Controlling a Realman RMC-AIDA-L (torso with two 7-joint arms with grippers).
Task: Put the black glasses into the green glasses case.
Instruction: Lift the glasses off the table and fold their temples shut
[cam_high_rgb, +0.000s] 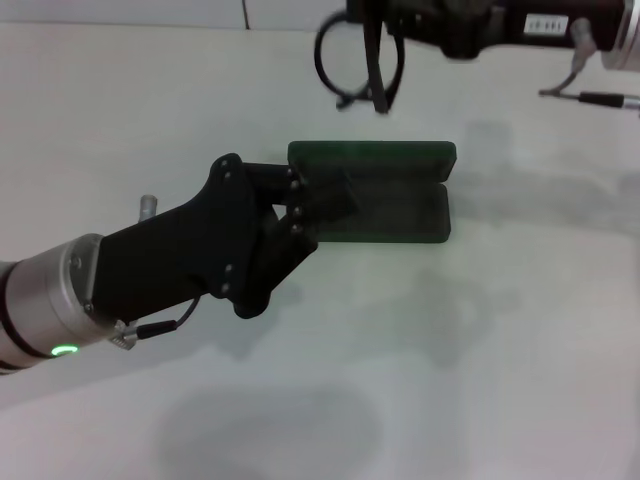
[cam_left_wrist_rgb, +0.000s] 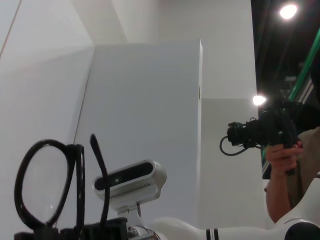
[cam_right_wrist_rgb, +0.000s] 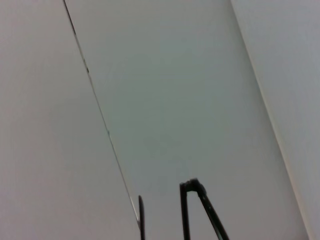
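Left gripper at green glasses case, fingers pinching its left end – case open, long axis left-right. Beyond case, raised: black glasses hang from right gripper – must descend nearer, lengthwise into tray.

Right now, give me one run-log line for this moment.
left gripper: at green glasses case, grip unclear | case: open on table | right gripper: holding black glasses above case | glasses: not in
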